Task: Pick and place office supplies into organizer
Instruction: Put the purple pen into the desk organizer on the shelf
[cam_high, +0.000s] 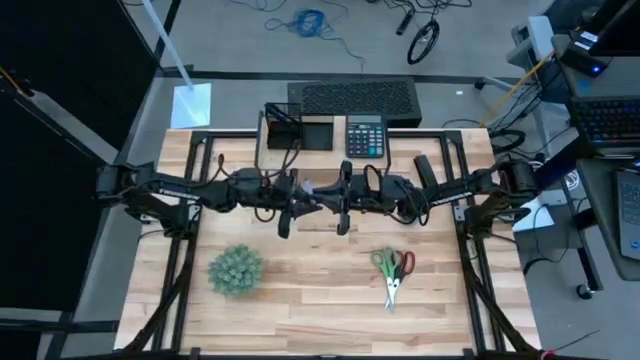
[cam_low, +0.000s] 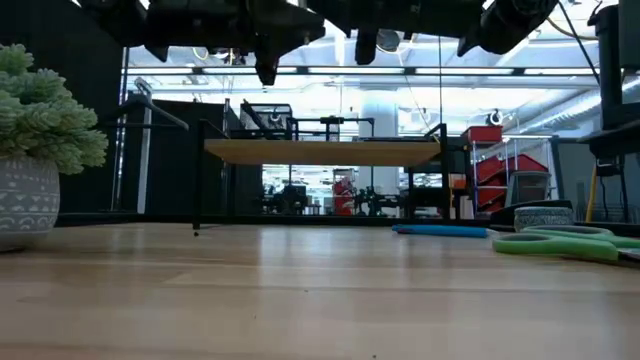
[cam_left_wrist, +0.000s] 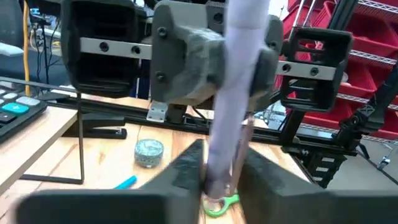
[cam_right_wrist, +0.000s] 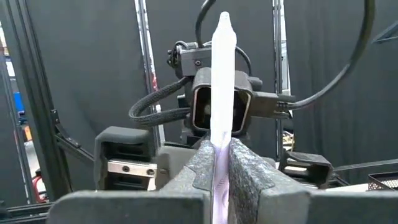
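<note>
- The light wooden counter (cam_high: 300, 300) has a dark floor behind it; the low view shows a bright workshop room beyond.
- Near the calculator (cam_high: 365, 137), at the counter's far edge, stands the organizer (cam_high: 298, 128).
- Nearer than the calculator, both arms meet mid-air: the left gripper (cam_high: 303, 192) and the right gripper (cam_high: 338, 197) each pinch one pale pen (cam_right_wrist: 222, 93).
- The scissors (cam_high: 392, 270) lie on open wood well in front of the calculator; the plant (cam_high: 236, 269) stands left of them.
</note>
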